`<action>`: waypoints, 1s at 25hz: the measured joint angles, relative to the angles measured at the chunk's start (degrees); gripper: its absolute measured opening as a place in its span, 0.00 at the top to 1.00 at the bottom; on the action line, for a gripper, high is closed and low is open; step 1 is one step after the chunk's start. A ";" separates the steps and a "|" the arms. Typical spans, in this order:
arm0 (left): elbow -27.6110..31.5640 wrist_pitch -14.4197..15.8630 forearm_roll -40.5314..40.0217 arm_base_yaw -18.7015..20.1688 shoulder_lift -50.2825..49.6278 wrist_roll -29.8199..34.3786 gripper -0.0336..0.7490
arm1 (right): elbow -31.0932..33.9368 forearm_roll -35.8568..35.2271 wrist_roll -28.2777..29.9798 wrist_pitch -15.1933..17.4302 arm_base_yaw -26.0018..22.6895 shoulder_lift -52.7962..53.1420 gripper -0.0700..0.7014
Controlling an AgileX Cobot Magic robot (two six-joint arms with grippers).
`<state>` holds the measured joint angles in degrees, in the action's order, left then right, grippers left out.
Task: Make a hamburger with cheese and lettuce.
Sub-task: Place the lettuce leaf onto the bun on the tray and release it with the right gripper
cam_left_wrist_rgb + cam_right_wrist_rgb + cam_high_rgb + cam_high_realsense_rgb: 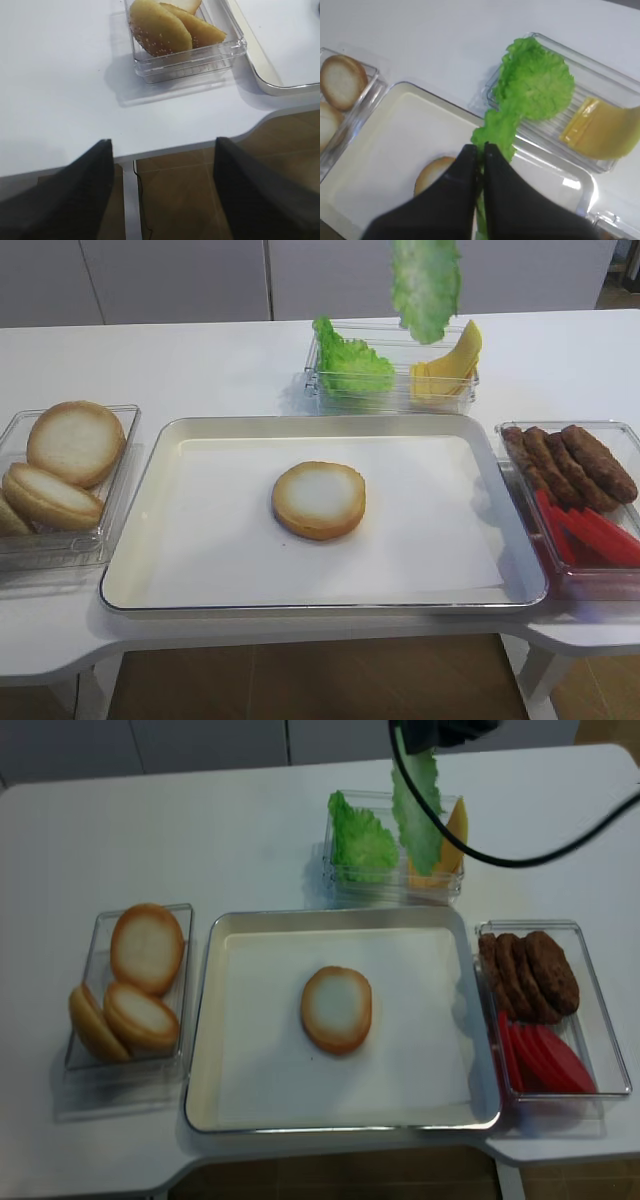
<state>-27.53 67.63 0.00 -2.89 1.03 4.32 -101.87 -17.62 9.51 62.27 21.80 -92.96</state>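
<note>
In the exterior high view, the hamburger (pixel 318 500) base sat bare on the tray (pixel 200 570) while the lettuce (pixel 427 285) hung well above, so layering had barely begun. In the right wrist view, the right gripper (pixel 481 150) pinched that leaf. In the left wrist view, the left gripper (pixel 161 187) stood spread, holding nothing. Cheese (pixel 452 845) waited in its box.

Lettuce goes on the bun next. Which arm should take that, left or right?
Right. The right gripper is already shut on the lettuce, hanging above the clear bin of greens and cheese behind the tray. The hamburger lies bare on that tray. The left gripper hangs open, empty, off the table's front edge.
</note>
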 joint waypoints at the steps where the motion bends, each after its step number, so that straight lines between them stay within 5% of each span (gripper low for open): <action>1: 0.00 0.00 0.00 0.00 0.00 0.00 0.36 | 1.93 -0.07 0.00 0.00 0.00 1.11 0.86; 11: 0.00 0.00 0.00 0.00 0.00 0.00 0.36 | 23.11 -4.61 1.57 -6.15 0.00 8.97 0.86; 15: 0.00 0.00 0.00 0.00 0.00 0.00 0.36 | 28.63 -7.49 3.28 -13.17 0.00 9.07 0.86; 19: 0.00 0.00 0.00 0.00 0.00 0.00 0.36 | 31.31 -8.38 3.68 -18.97 0.00 8.72 0.86; 25: 0.00 0.00 0.00 0.00 0.00 0.00 0.36 | 31.45 -11.93 6.42 -22.30 0.00 4.38 0.86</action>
<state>-27.53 67.63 0.00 -2.89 1.03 4.32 -70.43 -29.54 15.93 39.96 21.80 -88.58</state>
